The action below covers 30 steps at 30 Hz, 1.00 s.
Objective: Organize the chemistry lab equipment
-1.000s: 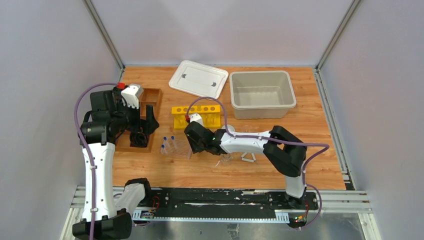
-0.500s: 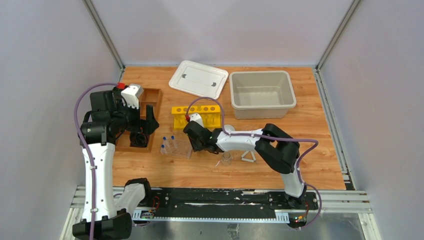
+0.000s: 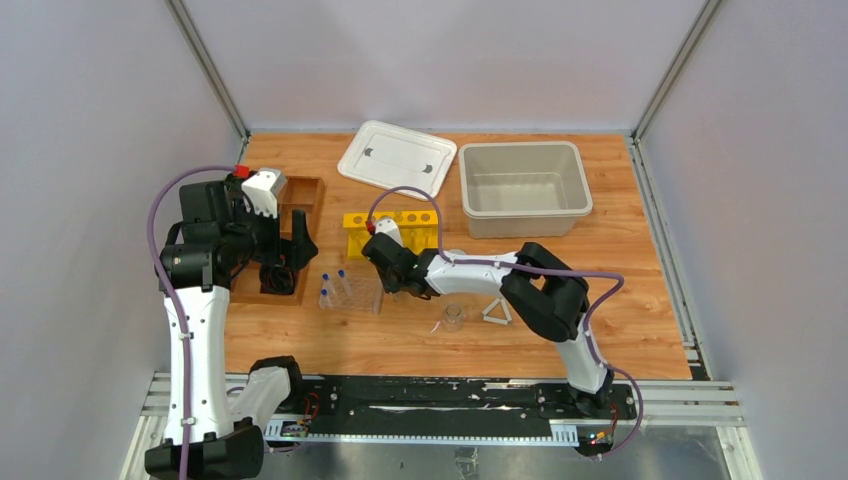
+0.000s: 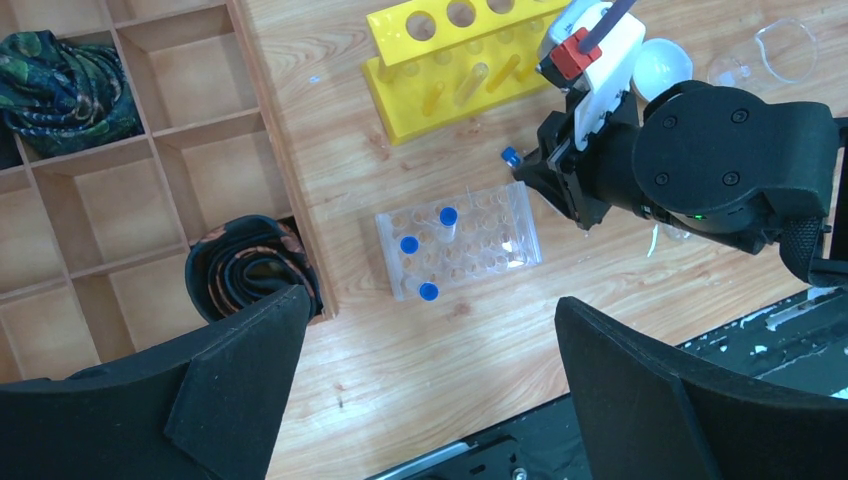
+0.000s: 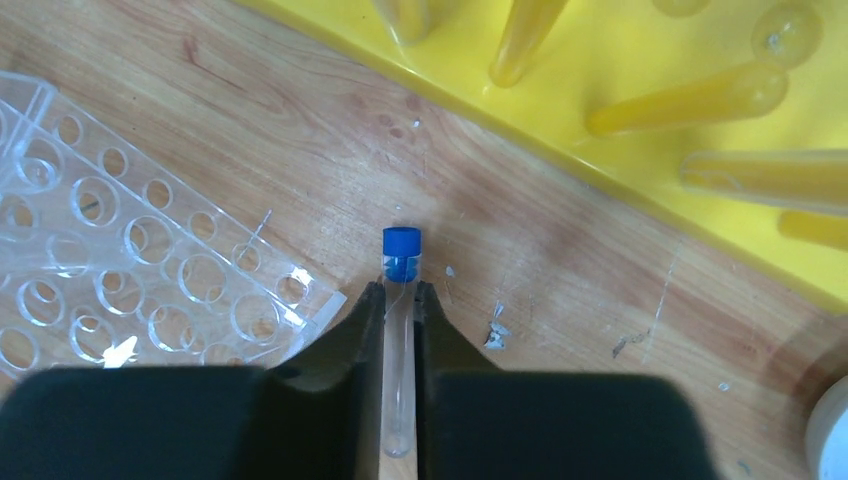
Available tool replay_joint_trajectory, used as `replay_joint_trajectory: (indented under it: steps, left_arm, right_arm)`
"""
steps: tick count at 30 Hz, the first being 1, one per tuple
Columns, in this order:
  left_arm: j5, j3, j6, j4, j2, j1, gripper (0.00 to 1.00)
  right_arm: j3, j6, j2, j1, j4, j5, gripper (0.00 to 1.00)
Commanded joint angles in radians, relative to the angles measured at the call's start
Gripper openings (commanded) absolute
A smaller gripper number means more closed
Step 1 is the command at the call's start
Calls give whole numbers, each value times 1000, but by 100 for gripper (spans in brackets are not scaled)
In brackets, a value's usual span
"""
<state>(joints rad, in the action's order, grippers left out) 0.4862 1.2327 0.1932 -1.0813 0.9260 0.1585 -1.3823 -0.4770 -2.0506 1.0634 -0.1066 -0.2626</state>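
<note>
My right gripper [image 5: 400, 288] is shut on a clear blue-capped tube [image 5: 398, 340], held just off the far right corner of the clear plastic rack [image 5: 130, 290]. In the top view this gripper [image 3: 378, 268] is between the clear rack [image 3: 350, 292] and the yellow rack [image 3: 392, 232]. Three capped tubes [image 4: 408, 244] stand in the clear rack [image 4: 490, 255]. A glass beaker [image 3: 453, 317] and the white triangle [image 3: 497, 313] lie right of it. The white dome [image 4: 660, 68] and another beaker [image 4: 790, 50] show in the left wrist view. My left gripper [image 4: 432, 300] is open and empty, high above the wooden tray.
A wooden compartment tray [image 3: 300, 190] at the left holds rolled cloths [image 4: 245, 275]. A white lid [image 3: 397, 158] and a beige bin [image 3: 520, 148] sit at the back. The yellow rack [image 5: 650, 60] carries yellow tubes, close behind my right gripper.
My right gripper has moved slightly farther back and down, and closed on the tube. The left arm has not moved.
</note>
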Motion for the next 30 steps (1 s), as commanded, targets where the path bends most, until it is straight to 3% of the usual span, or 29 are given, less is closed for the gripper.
replay_joint_trajectory:
  steps: [1,12,20,23,30]
  left_arm:
    - [23,20,7,-5,-19,1,100]
    - [104,10,33,-4,-35,1,100]
    - [196,2,31,-3,-62,1,96]
    - [251,-8,26,-3,-77,1,92]
    - [361,-5,7,-3,-95,1,83]
  right_arm:
    - [-2,14,7,-12,-70,-9,3]
    - [98,-11,295,-12,24,81,0]
    - [208,-75,496,3,363,173,0]
    - [220,-101,516,27,534,179,0]
    - [163,-191,470,76,675,201,0]
